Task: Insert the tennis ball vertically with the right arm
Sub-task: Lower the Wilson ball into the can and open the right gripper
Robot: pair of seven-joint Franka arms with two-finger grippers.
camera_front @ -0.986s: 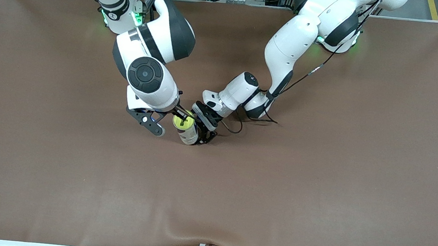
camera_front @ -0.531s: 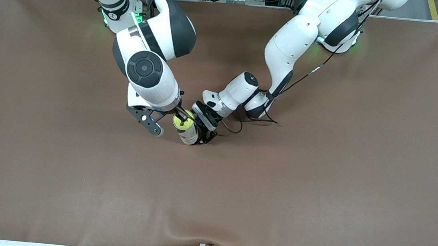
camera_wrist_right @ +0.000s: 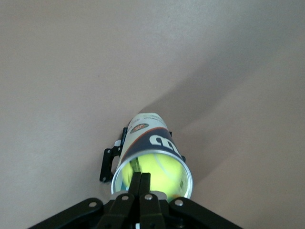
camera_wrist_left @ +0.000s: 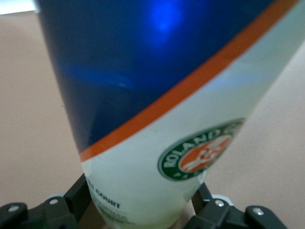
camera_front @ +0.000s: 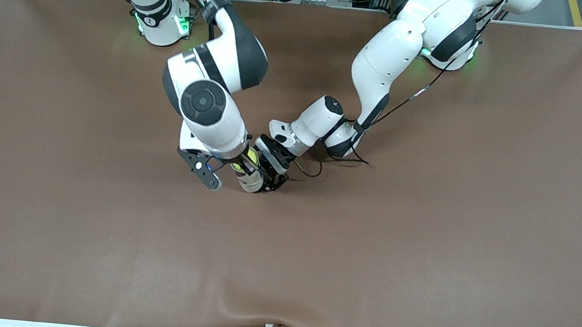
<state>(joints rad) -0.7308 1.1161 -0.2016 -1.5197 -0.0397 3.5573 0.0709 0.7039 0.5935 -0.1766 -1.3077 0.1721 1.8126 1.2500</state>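
- Over the can's mouth near mid-table, right gripper (camera_wrist_right: 139, 183) has its fingers pressed together, tips on the tennis ball (camera_wrist_right: 159, 174).
- Ball sits directly below the fingertips, inside the rim; can (camera_front: 250, 179) axis upright, so the push should run straight down.
- Left gripper (camera_wrist_left: 143, 215) clamps the can low on its body.
- Ball yellow-green; can blue and white with an orange stripe.

A wide table covered in smooth brown matting (camera_front: 422, 240) carries one thing: an upright cylindrical tennis-ball can, blue and white with an orange stripe (camera_front: 250, 180), standing near the middle, directly beneath the right gripper (camera_front: 237, 166) and clamped low between the left gripper's (camera_front: 268, 180) fingers.
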